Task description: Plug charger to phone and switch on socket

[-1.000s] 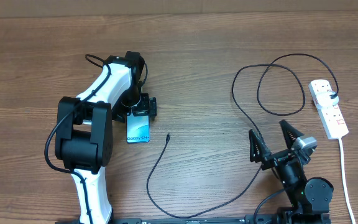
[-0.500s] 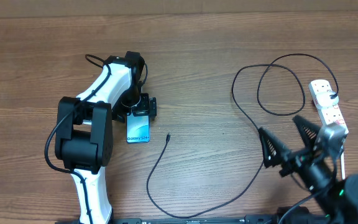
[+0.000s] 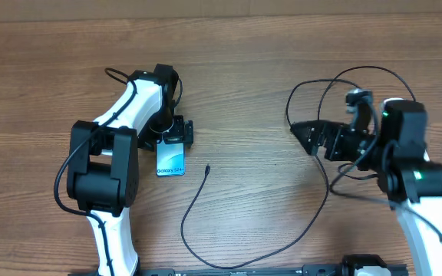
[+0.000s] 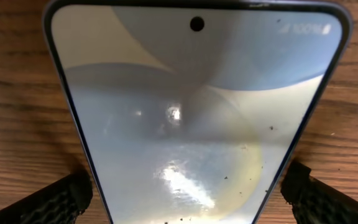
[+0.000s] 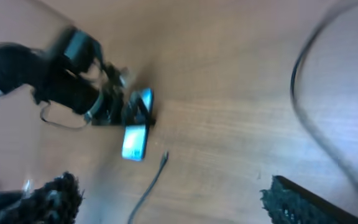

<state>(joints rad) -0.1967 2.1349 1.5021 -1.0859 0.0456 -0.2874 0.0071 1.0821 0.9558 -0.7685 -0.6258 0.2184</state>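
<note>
The phone lies flat on the wooden table, its blue screen up, and fills the left wrist view as phone. My left gripper is open, with a finger on each side of the phone's top end; I cannot tell whether they touch its edges. The charger is a thin black cable whose connector tip lies just right of the phone. It runs down, round and up into loops. My right gripper hangs open over those loops, pointing left, holding nothing. The socket is hidden under the right arm.
The right wrist view is blurred. It shows the phone, the cable tip and the left arm far off. A cable loop crosses its right side. Bare wood lies between the two arms.
The right arm has swung up from the table's front edge to the right rear, over the socket, its gripper now pointing left. The left arm and the phone have not moved.
</note>
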